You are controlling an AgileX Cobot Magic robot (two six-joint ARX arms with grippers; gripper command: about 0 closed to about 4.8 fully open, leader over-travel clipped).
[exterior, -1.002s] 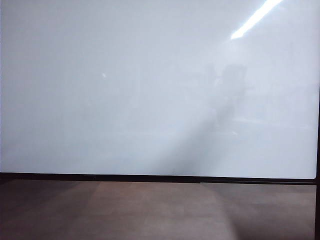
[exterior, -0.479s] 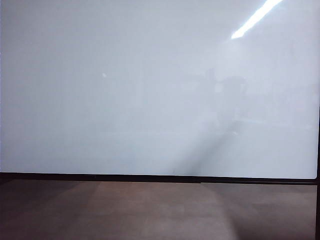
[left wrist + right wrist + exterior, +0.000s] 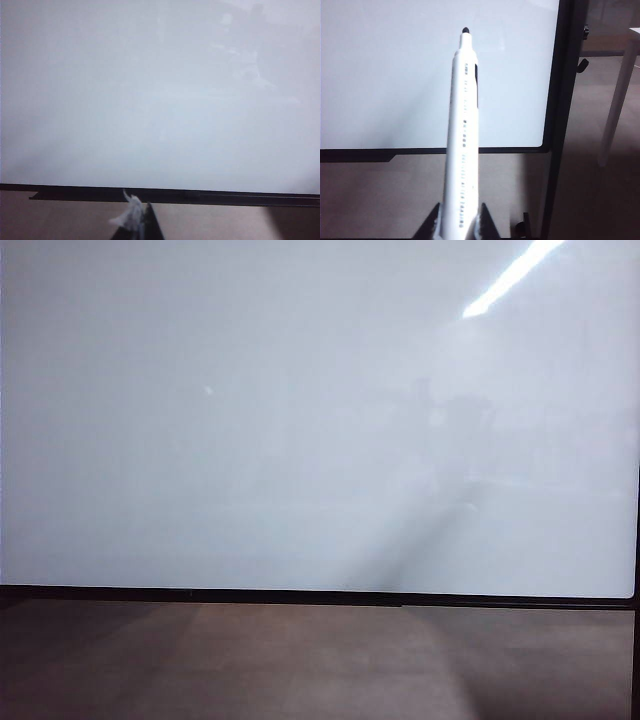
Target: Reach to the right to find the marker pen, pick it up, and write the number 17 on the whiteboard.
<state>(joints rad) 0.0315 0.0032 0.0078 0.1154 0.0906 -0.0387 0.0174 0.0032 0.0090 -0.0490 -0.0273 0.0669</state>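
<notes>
The right gripper [image 3: 454, 222] clamps the white marker pen [image 3: 462, 130], its long axis running straight out from the jaws, black tip toward the whiteboard [image 3: 395, 90] but apart from it. The left gripper [image 3: 136, 227] sits low before the board's frame with a white scrap at its tips; whether its jaws pinch that scrap, I cannot tell.

Whiteboard [image 3: 250, 440]: glossy, smooth white panel carrying faint grey reflections and a bright light streak at 1 o'clock; thin black frame. Floor [image 3: 300, 660]: brown, matt. Marker [image 3: 462, 140]: smooth white plastic, slight sheen, black tip. Right gripper [image 3: 456, 227] fingers [image 3: 427, 227]: black, matt.
</notes>
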